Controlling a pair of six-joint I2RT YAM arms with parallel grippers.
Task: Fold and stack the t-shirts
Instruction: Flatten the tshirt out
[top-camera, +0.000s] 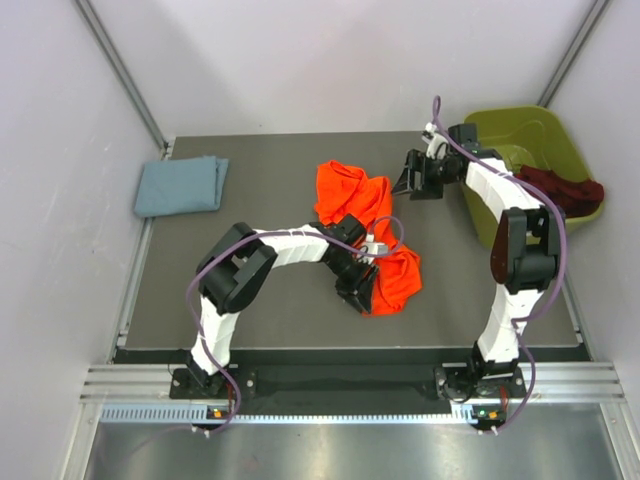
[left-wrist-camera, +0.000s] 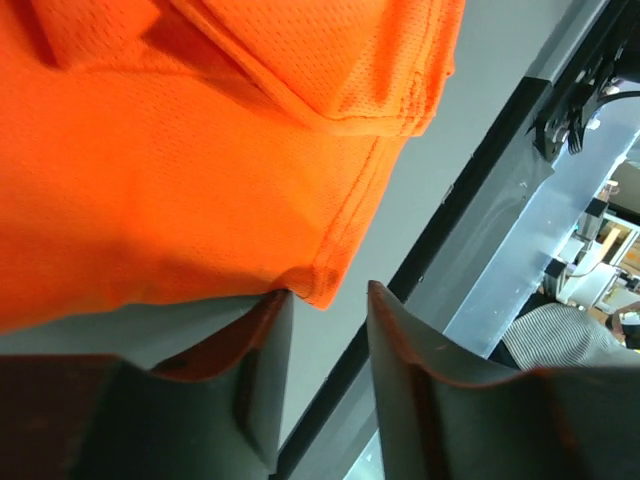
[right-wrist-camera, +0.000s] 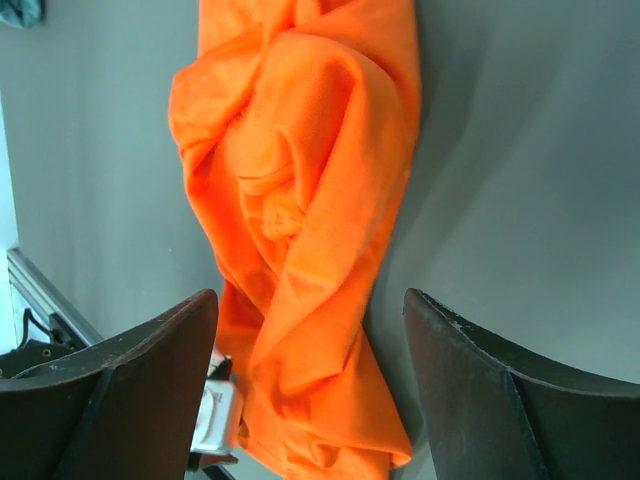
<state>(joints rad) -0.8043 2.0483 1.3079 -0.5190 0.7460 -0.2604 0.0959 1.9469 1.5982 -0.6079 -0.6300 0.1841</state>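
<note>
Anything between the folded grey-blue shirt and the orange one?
Nothing: the top view shows only bare table between the grey-blue shirt and the orange shirt.

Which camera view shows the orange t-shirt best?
The top external view: nearly the whole crumpled orange t-shirt shows, the left arm hiding its middle. The left wrist view gives only a hem corner close up; the right wrist view, one bunched length cut off by the frame.
</note>
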